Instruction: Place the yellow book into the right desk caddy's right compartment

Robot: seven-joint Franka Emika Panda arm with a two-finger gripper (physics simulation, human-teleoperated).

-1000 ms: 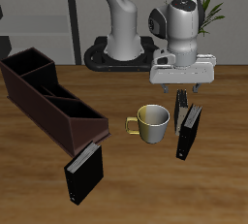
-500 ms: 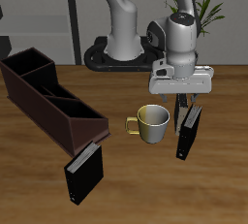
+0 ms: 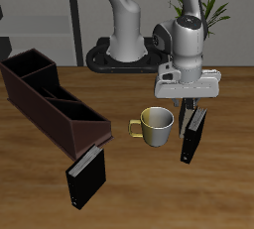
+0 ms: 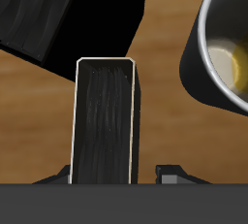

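Note:
The yellow book (image 3: 185,113) stands on edge behind a black book (image 3: 192,135), only its top hidden by my gripper (image 3: 187,102). In the wrist view it (image 4: 105,121) is a narrow upright slab with a pale rim. My gripper (image 4: 114,176) is open and straddles the book's top, one finger on each side, with small gaps. The right desk caddy (image 3: 60,114) is a long maroon-brown box across the table, left of the mug in the exterior view. Its squarish end cell (image 3: 28,68) lies farthest back.
A pale yellow mug (image 3: 156,125) stands between the caddy and the books, also in the wrist view (image 4: 225,53). The black book beside the yellow one shows in the wrist view (image 4: 68,15). A second black book (image 3: 86,174) leans at the caddy's near end.
My gripper has come down over the yellow book, so its fingers now sit around the book's top. Nothing else has moved.

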